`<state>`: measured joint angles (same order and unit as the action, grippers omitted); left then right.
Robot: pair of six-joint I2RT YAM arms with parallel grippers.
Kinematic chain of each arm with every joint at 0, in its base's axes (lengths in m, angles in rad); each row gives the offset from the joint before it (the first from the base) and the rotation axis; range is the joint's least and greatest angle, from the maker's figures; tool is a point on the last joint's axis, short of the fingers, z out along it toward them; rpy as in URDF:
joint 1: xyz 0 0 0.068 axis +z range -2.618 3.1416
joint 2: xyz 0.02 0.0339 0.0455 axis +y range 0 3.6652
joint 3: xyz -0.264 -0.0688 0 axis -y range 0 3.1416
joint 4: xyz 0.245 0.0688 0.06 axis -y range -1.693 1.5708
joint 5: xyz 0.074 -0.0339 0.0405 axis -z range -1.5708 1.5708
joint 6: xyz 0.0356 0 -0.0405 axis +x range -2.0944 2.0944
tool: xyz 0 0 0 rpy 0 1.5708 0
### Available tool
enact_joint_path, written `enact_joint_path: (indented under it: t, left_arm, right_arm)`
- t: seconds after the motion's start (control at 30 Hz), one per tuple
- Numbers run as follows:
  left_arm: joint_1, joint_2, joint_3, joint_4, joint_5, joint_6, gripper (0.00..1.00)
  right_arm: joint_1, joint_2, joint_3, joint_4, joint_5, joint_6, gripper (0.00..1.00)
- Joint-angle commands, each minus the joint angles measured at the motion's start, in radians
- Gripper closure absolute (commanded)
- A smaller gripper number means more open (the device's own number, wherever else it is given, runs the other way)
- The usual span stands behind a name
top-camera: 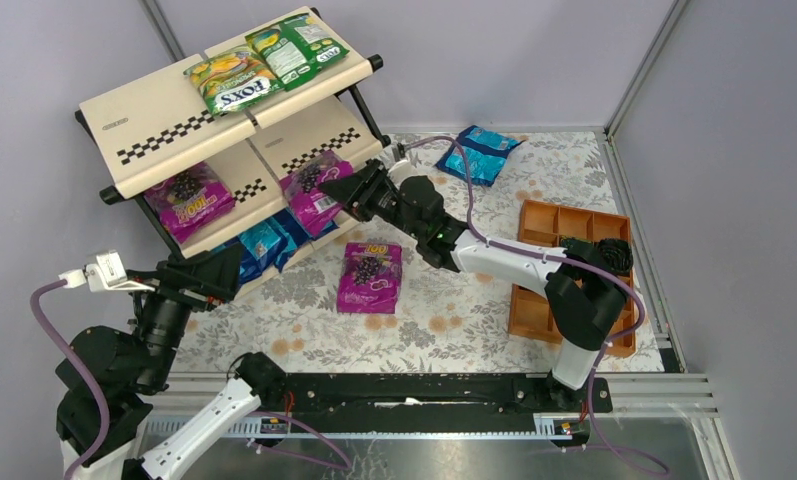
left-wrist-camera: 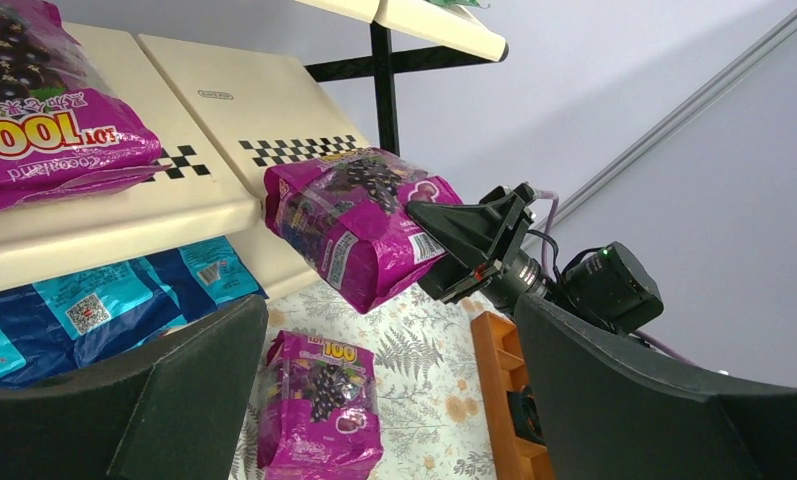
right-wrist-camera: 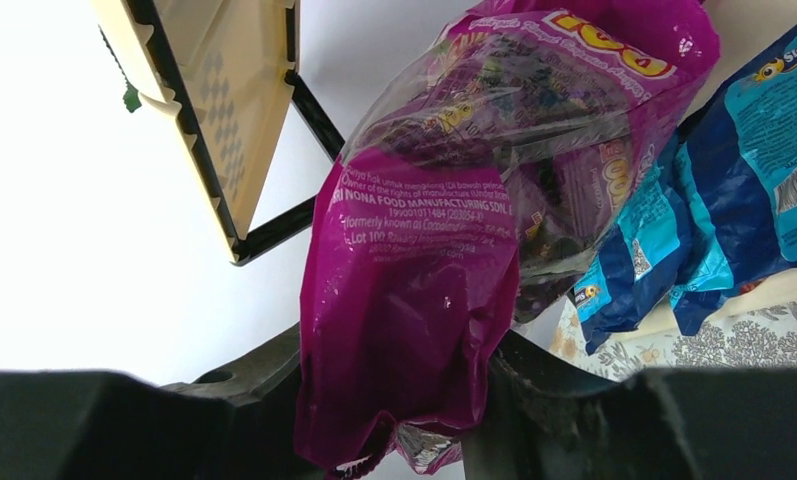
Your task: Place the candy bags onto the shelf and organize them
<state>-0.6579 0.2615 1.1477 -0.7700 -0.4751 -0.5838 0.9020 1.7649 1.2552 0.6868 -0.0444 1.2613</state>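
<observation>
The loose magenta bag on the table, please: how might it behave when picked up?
Probably floppy: the held twin creases and droops in the right tool. The loose magenta bag looks glossy, so possibly slippery. Lying flat, it shouldn't roll.

Magenta candy bag (top-camera: 317,190) tilts over the middle tier's edge of the shelf (top-camera: 149,115).

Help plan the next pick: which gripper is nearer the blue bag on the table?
Right. Right gripper is left of the blue bag, by the shelf; left gripper is farther, near-left.

walls (top-camera: 534,50) plain grey | tbl cloth (top-camera: 454,310) floral, pale | light even
</observation>
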Motion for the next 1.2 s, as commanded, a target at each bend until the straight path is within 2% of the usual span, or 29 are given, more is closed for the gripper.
enact_joint_path:
  t: [0.0,0.4,0.57,0.93,1.17]
  left_arm:
    - [0.001,-0.004,0.015,0.02,0.02,0.016,0.01]
    - [0.0,-0.031,0.021,0.012,0.016,0.012,0.01]
    - [0.001,-0.022,0.039,0.012,0.024,0.015,0.01]
    - [0.0,-0.042,0.057,0.011,0.03,0.015,0.01]
    - [0.0,-0.046,0.055,0.01,0.038,0.016,0.01]
  right_arm:
    - [0.007,-0.016,0.128,0.136,0.006,0.014,0.56]
    - [0.007,-0.02,0.205,0.072,0.06,-0.026,0.55]
    - [0.008,0.094,0.316,0.053,0.06,-0.02,0.56]
    - [0.014,0.422,0.685,0.02,0.015,-0.067,0.57]
    - [0.033,0.555,0.843,-0.011,0.02,-0.123,0.56]
